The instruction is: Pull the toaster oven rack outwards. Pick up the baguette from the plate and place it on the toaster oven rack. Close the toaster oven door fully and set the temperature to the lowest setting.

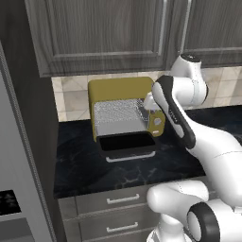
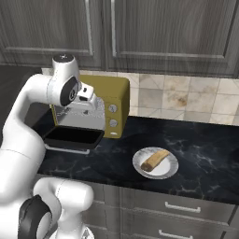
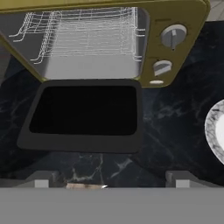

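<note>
From my station, reading left to right in the left base view, a tall grey appliance side [image 1: 19, 156] stands at the far left, next to the dark marbled counter [image 1: 85, 165]. On that counter, against the tiled backsplash [image 1: 71, 97], sits the toaster oven [image 1: 120, 87], mustard-yellow and under the grey wall cabinets [image 1: 104, 33]. The toaster oven door [image 1: 126, 143] is folded down flat in front of the cavity, with its silver handle at the front edge. The toaster oven rack [image 1: 118, 111] is inside the cavity; I cannot tell whether it is drawn out at all. The arm crosses just right of the oven, in front of the knob panel.

In the hand view, I look down on the open cavity with the wire rack [image 3: 87, 33] at the top, the dark door [image 3: 85, 111] below it, and the two silver knobs [image 3: 173, 36] to the right on the yellow panel. The gripper [image 3: 109, 183] hangs above the counter in front of the door, touching nothing. Its two fingertips [image 3: 41, 179] stand far apart at the bottom edge, so I read the hand as spread wide and empty. The rim of the plate [image 3: 214, 131] shows at the right edge.

In the right base view, the oven [image 2: 114, 91] is at the left, partly behind the arm. Well to its right, near the front of the counter, the plate [image 2: 155, 163] carries the baguette [image 2: 155, 159], which lies diagonally across it. Drawer fronts [image 2: 182, 207] run below the counter.
</note>
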Available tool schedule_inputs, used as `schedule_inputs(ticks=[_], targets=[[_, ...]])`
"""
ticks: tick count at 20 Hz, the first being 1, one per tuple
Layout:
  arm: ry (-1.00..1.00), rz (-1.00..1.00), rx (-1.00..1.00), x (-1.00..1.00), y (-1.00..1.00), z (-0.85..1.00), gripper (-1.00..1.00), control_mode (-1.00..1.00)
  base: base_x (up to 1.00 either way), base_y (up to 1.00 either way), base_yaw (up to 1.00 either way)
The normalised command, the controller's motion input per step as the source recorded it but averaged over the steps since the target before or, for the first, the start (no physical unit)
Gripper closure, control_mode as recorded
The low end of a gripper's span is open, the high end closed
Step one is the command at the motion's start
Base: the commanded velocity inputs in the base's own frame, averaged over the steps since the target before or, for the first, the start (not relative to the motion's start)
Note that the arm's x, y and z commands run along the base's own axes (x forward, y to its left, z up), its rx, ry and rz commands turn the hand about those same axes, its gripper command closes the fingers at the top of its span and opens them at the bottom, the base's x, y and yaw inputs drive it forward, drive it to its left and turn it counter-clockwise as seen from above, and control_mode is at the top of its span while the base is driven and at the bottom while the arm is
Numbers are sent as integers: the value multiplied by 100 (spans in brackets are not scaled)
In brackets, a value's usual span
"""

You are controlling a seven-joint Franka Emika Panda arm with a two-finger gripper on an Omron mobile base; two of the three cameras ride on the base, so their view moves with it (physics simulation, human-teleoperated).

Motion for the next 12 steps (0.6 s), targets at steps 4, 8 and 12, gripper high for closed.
schedule_inputs(ticks=[4, 8, 12], targets=[[0, -4, 0, 0, 41, -5, -100, -100, 0, 0, 0], [-3, -8, 0, 0, 34, -4, -100, -100, 0, 0, 0], [-8, -8, 0, 0, 21, -17, -100, -100, 0, 0, 0]])
